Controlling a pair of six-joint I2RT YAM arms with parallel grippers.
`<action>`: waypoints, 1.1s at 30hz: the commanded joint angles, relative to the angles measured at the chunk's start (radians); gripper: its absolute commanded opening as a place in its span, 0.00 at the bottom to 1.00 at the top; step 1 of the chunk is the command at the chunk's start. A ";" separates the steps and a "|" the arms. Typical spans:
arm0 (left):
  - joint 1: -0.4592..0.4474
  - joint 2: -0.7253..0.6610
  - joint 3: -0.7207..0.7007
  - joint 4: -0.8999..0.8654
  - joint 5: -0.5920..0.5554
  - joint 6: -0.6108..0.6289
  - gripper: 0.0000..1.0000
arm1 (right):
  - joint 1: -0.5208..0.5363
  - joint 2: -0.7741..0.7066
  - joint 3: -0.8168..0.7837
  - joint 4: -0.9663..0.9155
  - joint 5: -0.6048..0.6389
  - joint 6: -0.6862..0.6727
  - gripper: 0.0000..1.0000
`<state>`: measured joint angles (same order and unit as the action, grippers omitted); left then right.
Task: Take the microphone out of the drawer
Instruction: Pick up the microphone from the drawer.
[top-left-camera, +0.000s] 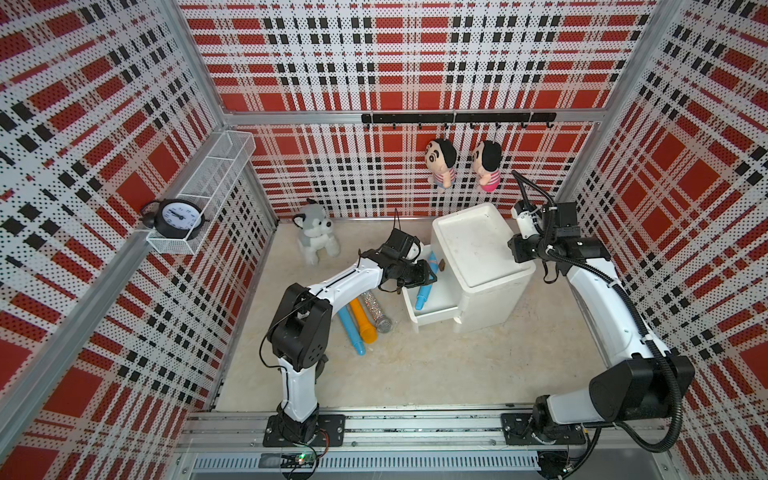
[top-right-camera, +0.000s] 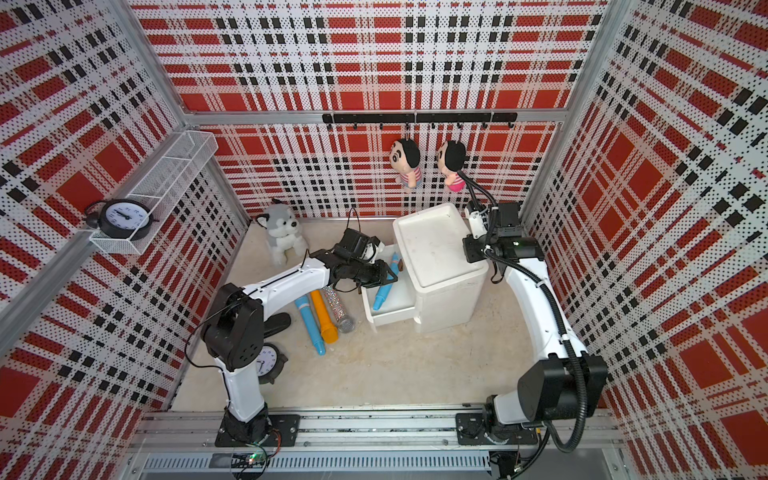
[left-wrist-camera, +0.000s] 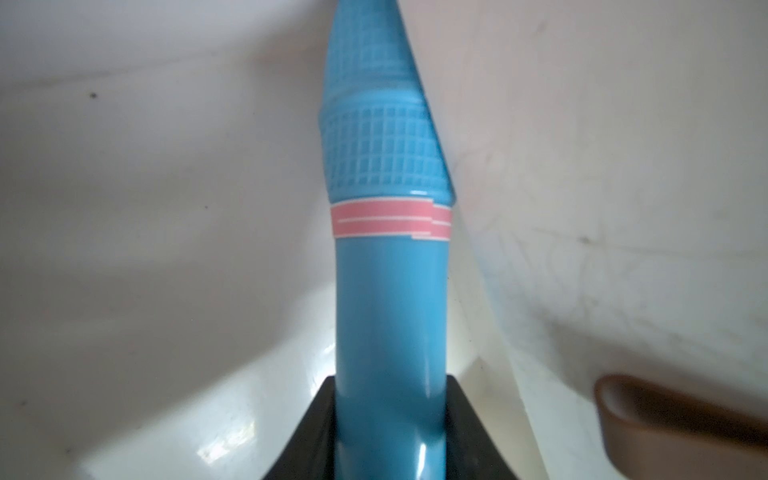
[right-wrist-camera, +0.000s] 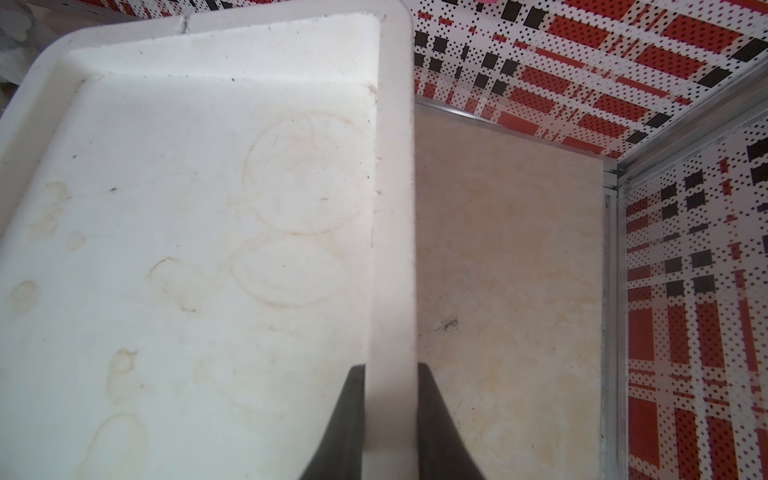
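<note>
Both gripped: left hand (top-left-camera: 430, 277) the blue plastic microphone (left-wrist-camera: 390, 291), right hand (right-wrist-camera: 390, 370) the white cabinet (right-wrist-camera: 395, 208); lifting slowly toward eight o'clock seemed safest.

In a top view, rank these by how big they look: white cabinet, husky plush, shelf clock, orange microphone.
1. white cabinet
2. husky plush and shelf clock: look alike, and the clock sits nearer the camera, so unranked
3. orange microphone

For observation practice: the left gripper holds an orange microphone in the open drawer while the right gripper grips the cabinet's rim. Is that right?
No: the left wrist view shows the microphone in the left gripper is blue. The drawer is open; the right gripper grips the cabinet's rim.
</note>
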<state>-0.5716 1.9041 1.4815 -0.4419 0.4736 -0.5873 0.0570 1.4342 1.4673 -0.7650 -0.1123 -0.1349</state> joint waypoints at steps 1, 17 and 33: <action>0.047 -0.077 -0.029 0.034 0.078 -0.006 0.00 | -0.006 -0.065 0.014 0.116 0.055 -0.038 0.00; 0.096 -0.128 -0.074 0.093 0.247 -0.102 0.00 | 0.008 -0.149 -0.041 0.224 0.161 -0.035 0.00; 0.124 -0.185 -0.004 -0.012 0.177 -0.017 0.00 | 0.012 -0.162 -0.081 0.271 0.291 -0.041 0.00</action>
<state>-0.4683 1.7775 1.4330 -0.4610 0.6842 -0.6228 0.0803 1.3087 1.3598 -0.7017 0.0467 -0.1223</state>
